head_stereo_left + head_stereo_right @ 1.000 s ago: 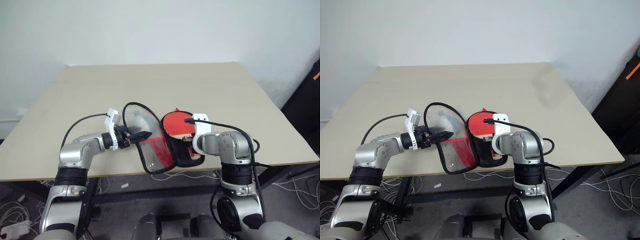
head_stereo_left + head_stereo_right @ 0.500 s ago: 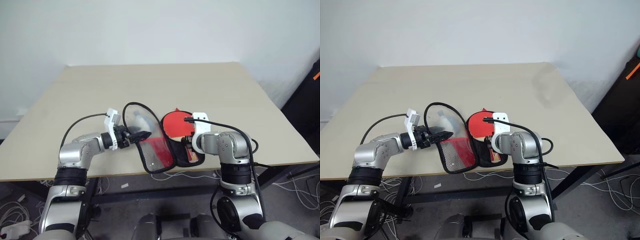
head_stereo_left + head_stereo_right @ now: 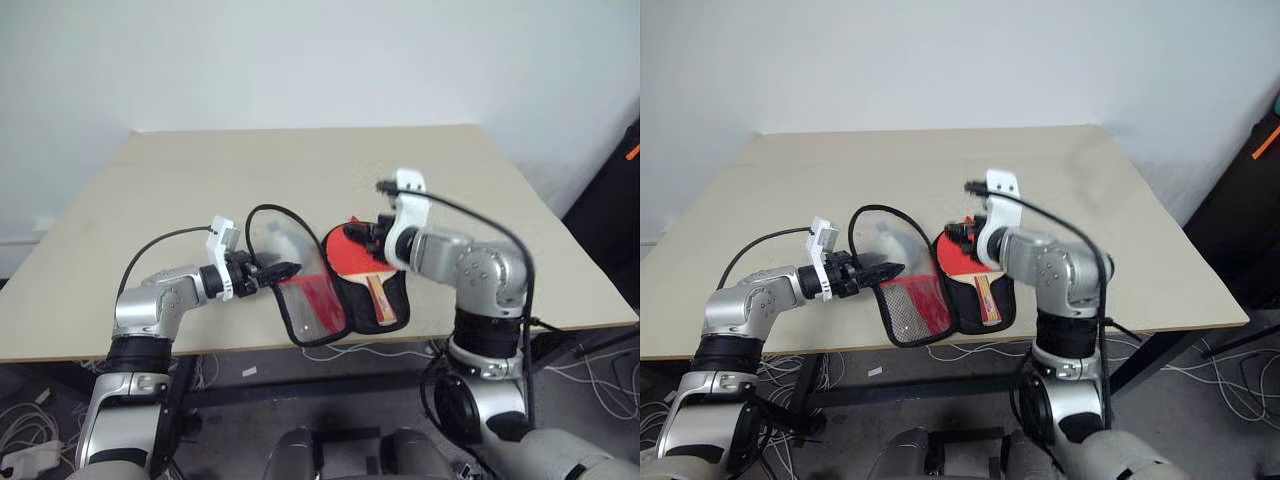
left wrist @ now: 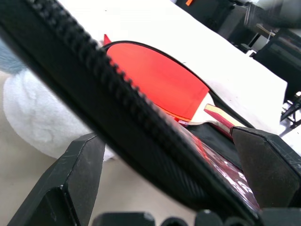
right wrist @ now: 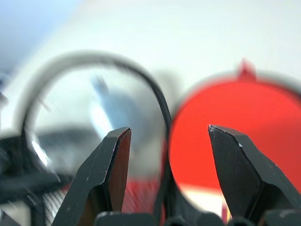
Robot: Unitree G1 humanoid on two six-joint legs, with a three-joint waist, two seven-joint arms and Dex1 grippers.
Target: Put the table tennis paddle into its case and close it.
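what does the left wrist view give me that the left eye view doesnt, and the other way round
Left wrist view: the teeth of the case zip rim close up, running across between the wide-apart jaws of the left gripper; whether they touch it is unclear.

Left eye view: the whole table, both arms, and the right gripper raised over the paddle's head with jaws open and nothing in them.

Both: the table tennis paddle, red face up, lying in the open case.
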